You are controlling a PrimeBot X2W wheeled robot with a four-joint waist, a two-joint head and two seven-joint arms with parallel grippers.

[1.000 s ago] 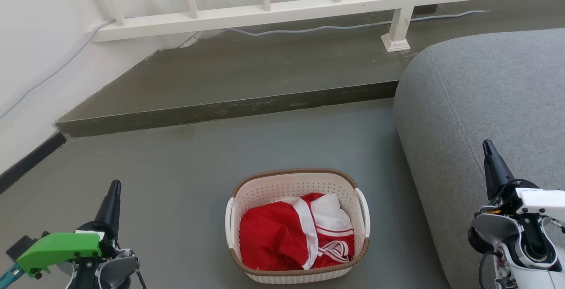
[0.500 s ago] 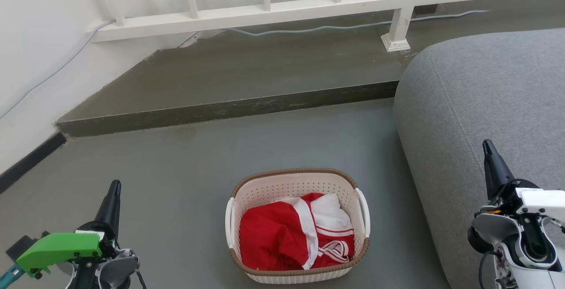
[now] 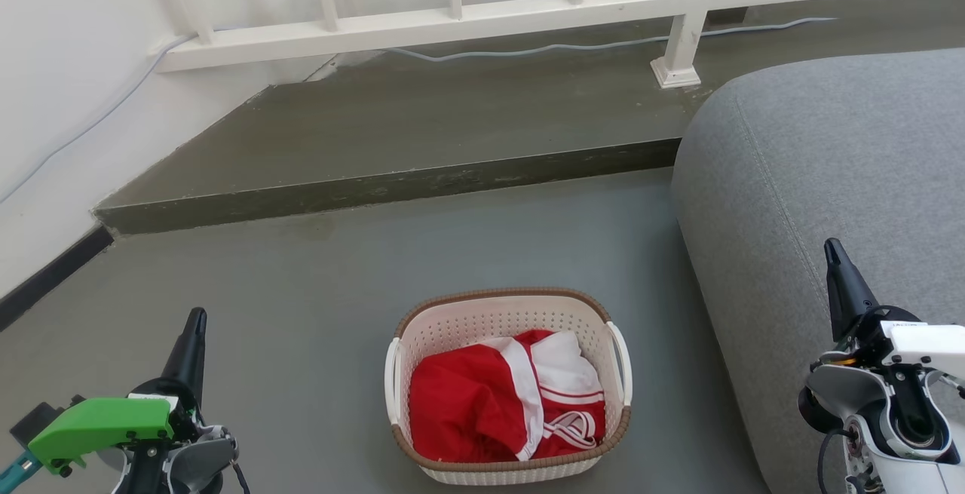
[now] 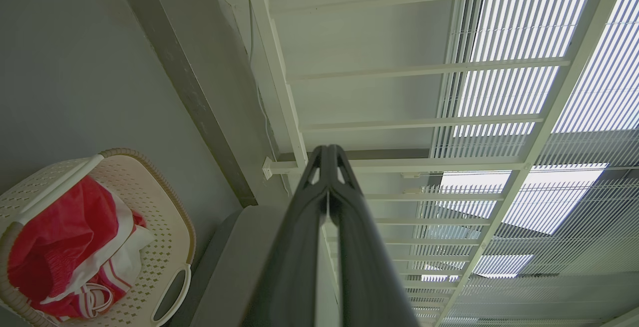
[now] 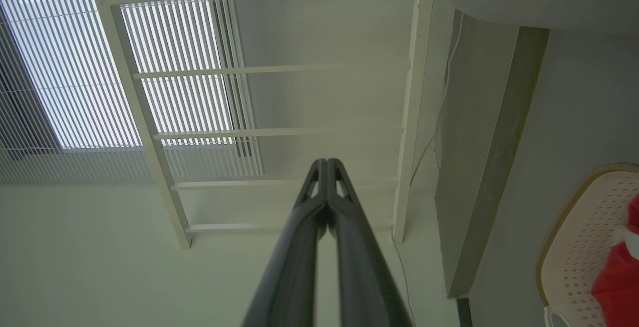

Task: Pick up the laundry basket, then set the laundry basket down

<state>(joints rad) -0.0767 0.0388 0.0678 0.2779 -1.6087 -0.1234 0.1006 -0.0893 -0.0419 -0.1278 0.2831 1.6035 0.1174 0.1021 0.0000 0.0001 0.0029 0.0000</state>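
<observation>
Resting on floor [image 3: 301,290] by sofa [image 3: 829,162], basket [image 3: 490,322] is fitting either stage: awaiting lift or already set down; left gripper [image 3: 194,322], right gripper [image 3: 832,251] are hanging clear, fingers together, empty.

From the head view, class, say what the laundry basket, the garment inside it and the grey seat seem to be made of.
Laundry basket: likely moulded plastic, matte cream, with punched holes; brown rim looks woven. Garment: soft fabric, red and white, crumpled in folds. Grey seat: upholstery cloth, probably, with a stitched seam.
</observation>
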